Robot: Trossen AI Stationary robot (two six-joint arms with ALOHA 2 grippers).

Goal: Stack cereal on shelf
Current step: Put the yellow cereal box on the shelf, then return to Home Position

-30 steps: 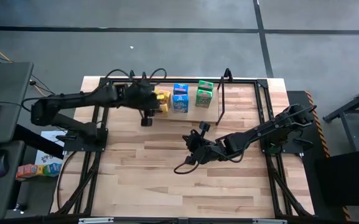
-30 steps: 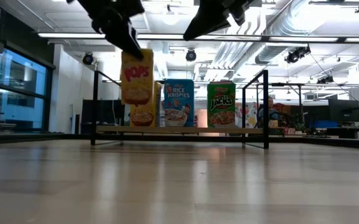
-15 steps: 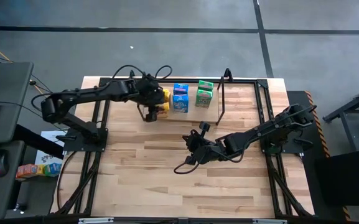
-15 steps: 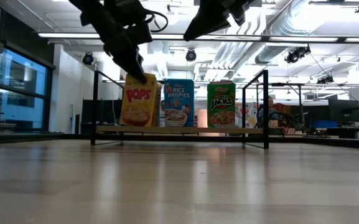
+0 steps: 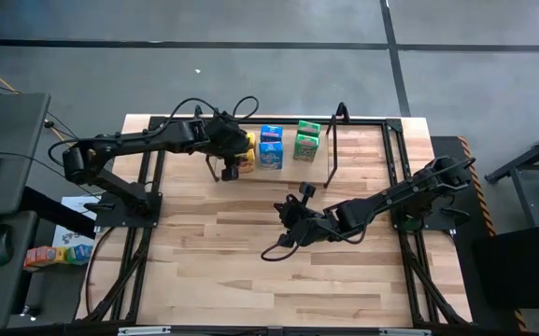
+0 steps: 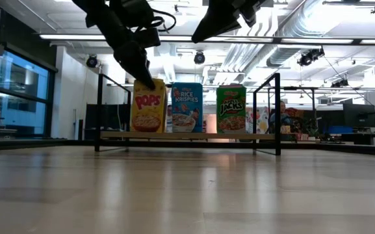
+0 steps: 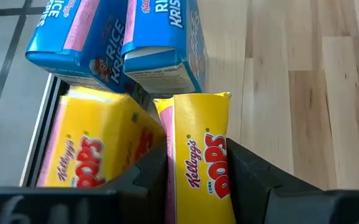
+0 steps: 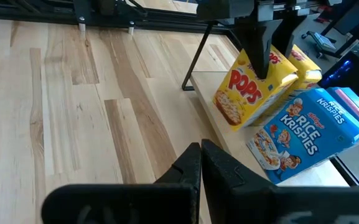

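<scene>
My left claw (image 7: 198,168) clamped the yellow cardboard Pops box (image 6: 147,112) standing on the wooden-board shelf (image 6: 187,136) near the table's far edge, beside the blue Rice Krispies box (image 6: 186,107) and green box (image 6: 231,109); release remained. My right claw (image 8: 199,163) hovered mid-table, closed and empty.

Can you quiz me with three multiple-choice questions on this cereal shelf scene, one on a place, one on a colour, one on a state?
1. Where does the yellow Pops cereal box stand?
A. beside the blue Rice Krispies box
B. on bare table
C. beside the green box

2. What colour is the Apple Jacks box?
A. red
B. green
C. white

3. What is the left gripper doing?
A. hanging open
B. gripping the yellow box
C. gripping a blue box

A: the boxes adjoin on the black-rod wooden shelf.
B: its front is green.
B: both fingers press its sides.
</scene>
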